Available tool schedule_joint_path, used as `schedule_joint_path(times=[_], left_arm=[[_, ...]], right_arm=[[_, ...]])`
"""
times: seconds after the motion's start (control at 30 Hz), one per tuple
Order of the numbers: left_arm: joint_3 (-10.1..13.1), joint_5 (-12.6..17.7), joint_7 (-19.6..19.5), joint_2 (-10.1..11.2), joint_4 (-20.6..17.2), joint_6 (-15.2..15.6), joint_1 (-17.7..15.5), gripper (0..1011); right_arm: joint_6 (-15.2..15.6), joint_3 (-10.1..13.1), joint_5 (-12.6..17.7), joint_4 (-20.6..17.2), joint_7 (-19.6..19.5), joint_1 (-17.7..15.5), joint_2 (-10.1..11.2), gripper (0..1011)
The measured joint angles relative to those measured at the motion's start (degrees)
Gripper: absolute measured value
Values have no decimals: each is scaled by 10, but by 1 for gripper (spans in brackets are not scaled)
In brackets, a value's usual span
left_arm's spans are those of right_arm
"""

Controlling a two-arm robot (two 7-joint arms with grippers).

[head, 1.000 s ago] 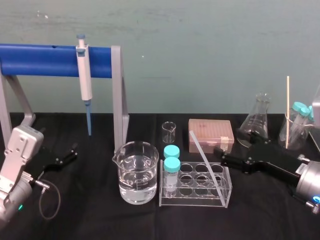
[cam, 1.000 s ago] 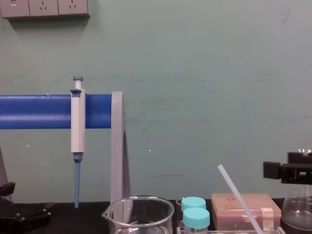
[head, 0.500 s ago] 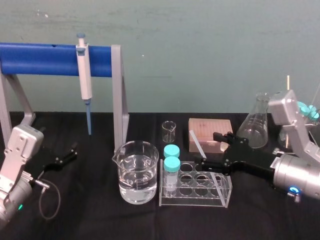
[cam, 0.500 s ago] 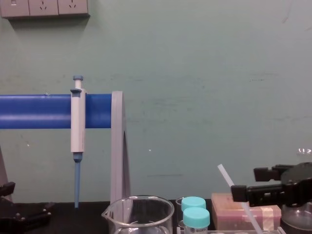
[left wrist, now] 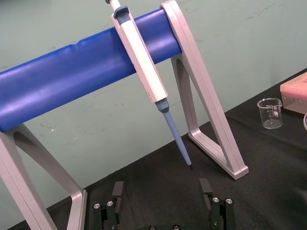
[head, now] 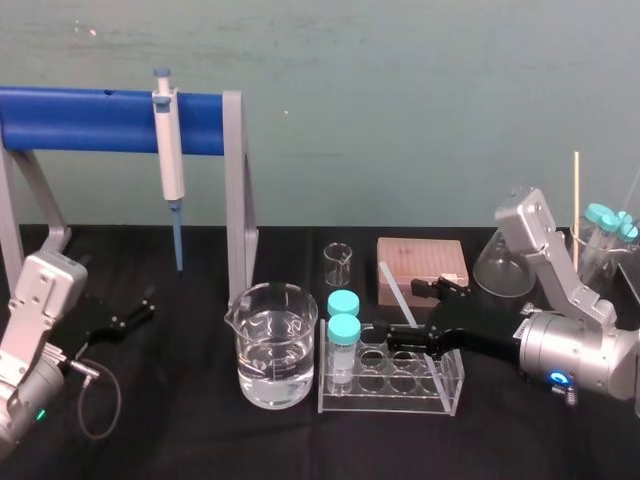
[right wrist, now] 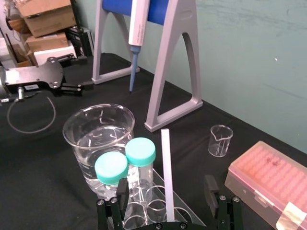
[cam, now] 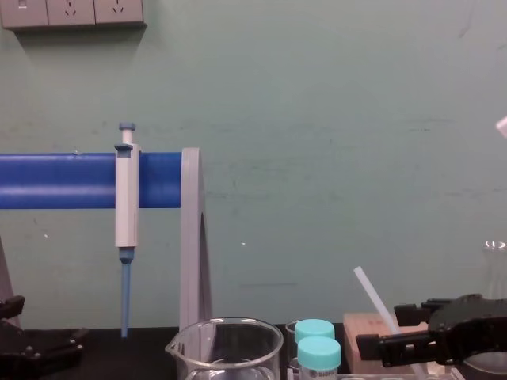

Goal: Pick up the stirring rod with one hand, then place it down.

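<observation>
The right black blocky-jawed gripper (head: 400,312) reaches in from the right, over the clear plastic tube rack (head: 335,400). Its two fingers are spread wide, one on each side of the single long, thin, translucent-white stirring rod (head: 392,285). In the right wrist view the rod runs up the gap between them, clear of both. The rod is tilted, with its lower end down in the rack and its upper end leaning up and to the left.

Two clear tubes with teal caps (head: 343,303) stand at the left end of the same rack, one behind the other. Just left of the rack stands one large glass beaker (head: 272,350) partly filled with clear liquid. Behind the rack are one small empty glass beaker (head: 338,265) and one pink rectangular tip box (head: 420,262). One clear conical flask (head: 495,270) stands to the right of the box.

Farther left, one white-and-blue pipette (head: 168,150) hangs from a grey stand with a blue crossbar (head: 80,120). The left black gripper (head: 122,318) lies parked low on the black table (head: 200,430) at the far left, its two fingers apart.
</observation>
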Motion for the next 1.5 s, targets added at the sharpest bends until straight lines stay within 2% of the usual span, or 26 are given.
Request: schedule_joint_path(times=[0.23,0.5,0.6,0.83,0.87,0.97,1.03,1.1,1.13,1.17,1.23,1.33,1.37,1.43,1.47,1.5], left_arm=[[0,0,0,0,0,0,0,1000],[0,0,0,0,0,0,0,1000],[0,0,0,0,0,0,0,1000],[0,0,0,0,0,0,0,1000],[0,0,0,0,0,0,0,1000],[0,0,0,0,0,0,0,1000],[0,0,0,0,0,0,0,1000],[0,0,0,0,0,0,0,1000],[0,0,0,0,0,0,0,1000],[0,0,0,0,0,0,0,1000],[0,0,0,0,0,0,0,1000],[0,0,0,0,0,0,0,1000],[0,0,0,0,0,0,0,1000],[0,0,0,0,0,0,0,1000],[0,0,0,0,0,0,0,1000],[0,0,0,0,0,0,0,1000]], right_arm=[[-7,-3,-10,12,0,7,-9,1000],[-7,-3,-9,12,0,7,-9,1000],[-7,-3,-9,12,0,7,-9,965],[-6,-3,-8,12,0,6,-9,790],[-6,-3,-8,12,0,6,-9,735],[-6,-3,-8,12,0,6,-8,682],[-5,-3,-8,11,0,6,-8,579],[-5,-3,-8,11,0,6,-8,538],[-5,-3,-8,11,0,6,-8,481],[-5,-3,-8,11,0,6,-8,481],[-5,-3,-7,11,0,6,-8,373],[-5,-3,-7,11,0,6,-8,311],[-5,-3,-7,11,-1,6,-8,253],[-5,-3,-7,11,-1,6,-8,222],[-5,-3,-7,11,-1,6,-8,153],[-5,-3,-7,11,-1,6,-8,138]])
